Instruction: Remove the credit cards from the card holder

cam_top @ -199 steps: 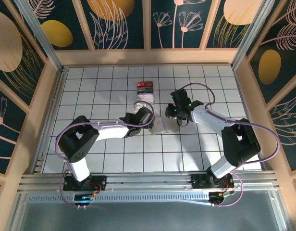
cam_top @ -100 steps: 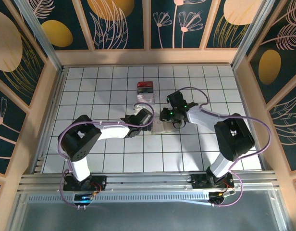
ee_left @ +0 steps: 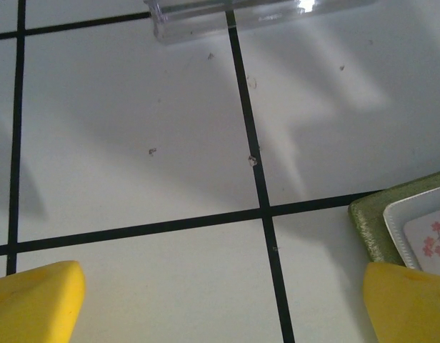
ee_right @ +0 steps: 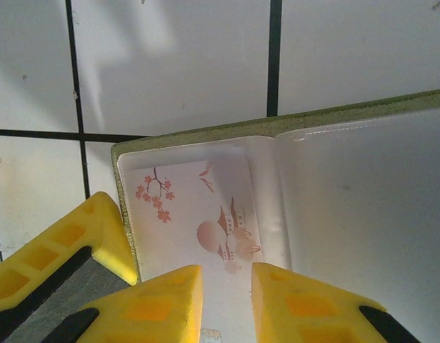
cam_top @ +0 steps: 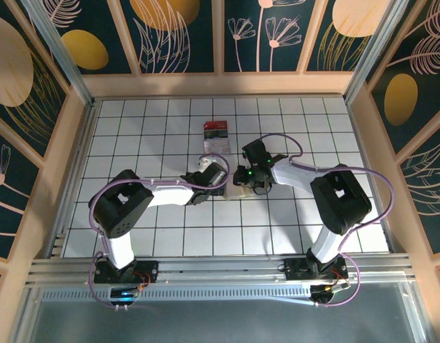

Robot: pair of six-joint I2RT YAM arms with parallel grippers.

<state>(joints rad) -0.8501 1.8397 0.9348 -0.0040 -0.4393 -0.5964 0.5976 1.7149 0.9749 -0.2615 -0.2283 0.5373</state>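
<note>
The card holder [ee_right: 291, 123] lies open on the tiles, olive-green at the edge and clear inside; in the top view the card holder [cam_top: 237, 191] sits between both grippers. A pale credit card [ee_right: 195, 214] with a pink blossom print lies in its left sleeve. My right gripper [ee_right: 227, 304] hangs just over that card, its fingertips a narrow gap apart with nothing pinched between them. My left gripper [ee_left: 223, 307] stands wide open over bare tile, its right fingertip [ee_left: 409, 304] beside the holder's corner [ee_left: 370, 221]. In the top view the right gripper [cam_top: 243, 181] and left gripper [cam_top: 223, 186] nearly meet.
A small white box [cam_top: 216, 130] with red and black contents stands further back, with a clear plastic piece [cam_top: 215, 146] just in front of it; the clear plastic piece's edge [ee_left: 227, 11] shows in the left wrist view. Wooden walls ring the white tiled floor [cam_top: 134, 143].
My right gripper has swung left and slightly nearer, from beside the holder to over it. The left gripper has barely shifted and stays wide open.
</note>
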